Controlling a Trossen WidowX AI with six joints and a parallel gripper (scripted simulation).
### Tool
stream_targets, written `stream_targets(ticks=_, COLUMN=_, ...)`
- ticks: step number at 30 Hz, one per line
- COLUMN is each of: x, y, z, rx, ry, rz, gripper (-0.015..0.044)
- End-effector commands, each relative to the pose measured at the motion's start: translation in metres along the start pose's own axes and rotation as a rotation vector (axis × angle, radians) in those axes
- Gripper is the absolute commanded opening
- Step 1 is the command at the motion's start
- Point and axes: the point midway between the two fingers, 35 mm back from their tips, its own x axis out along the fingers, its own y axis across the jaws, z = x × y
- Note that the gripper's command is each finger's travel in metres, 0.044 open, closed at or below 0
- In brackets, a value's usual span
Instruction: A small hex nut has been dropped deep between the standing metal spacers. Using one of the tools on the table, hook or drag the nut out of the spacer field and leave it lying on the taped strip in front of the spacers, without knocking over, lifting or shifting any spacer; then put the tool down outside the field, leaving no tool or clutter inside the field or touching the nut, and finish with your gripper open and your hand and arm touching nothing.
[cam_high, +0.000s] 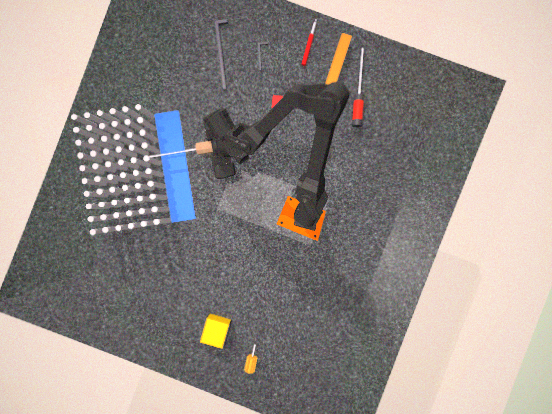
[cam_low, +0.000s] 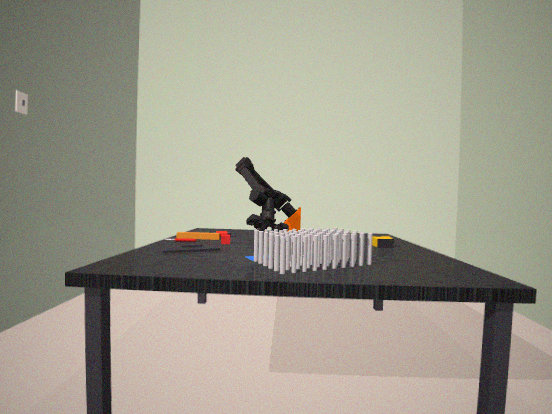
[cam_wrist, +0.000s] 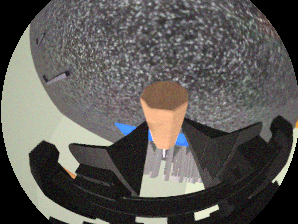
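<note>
My gripper (cam_high: 212, 146) (cam_wrist: 164, 123) is shut on the wooden handle (cam_high: 203, 147) (cam_wrist: 164, 112) of a thin-shafted tool. The tool's metal shaft (cam_high: 175, 152) reaches over the blue taped strip (cam_high: 182, 200) (cam_wrist: 125, 129) in the top view. Its far end shows beside a white spacer top in the front row; any hook and its exact height cannot be told. The spacers (cam_high: 112, 190) (cam_low: 282, 255) stand upright in rows behind the strip. In the exterior view the gripper is low behind the spacer field, and the tool is hidden. The hex nut is not visible in any view.
Beyond the arm lie a long hex key (cam_high: 221, 55), a small hex key (cam_high: 259, 57), a red-handled tool (cam_high: 307, 50), an orange bar (cam_high: 339, 57), a red screwdriver (cam_high: 358, 110) and a red block (cam_high: 277, 101). A yellow block (cam_high: 215, 334) and small orange screwdriver (cam_high: 250, 364) lie opposite.
</note>
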Motion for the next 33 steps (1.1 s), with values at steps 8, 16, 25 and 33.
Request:
stream_targets(ticks=8, x=0.003, y=0.003, z=-0.009, rx=0.009, ry=0.005, rz=0.010, gripper=0.0000)
stream_targets(ticks=16, x=0.005, y=0.003, z=-0.013, rx=0.009, ry=0.006, rz=0.010, gripper=0.0000)
stream_targets(ticks=25, x=0.008, y=0.004, z=-0.018, rx=0.010, ry=0.006, rz=0.010, gripper=0.0000)
stream_targets(ticks=33, x=0.010, y=0.004, z=-0.023, rx=0.010, ry=0.006, rz=0.010, gripper=0.0000)
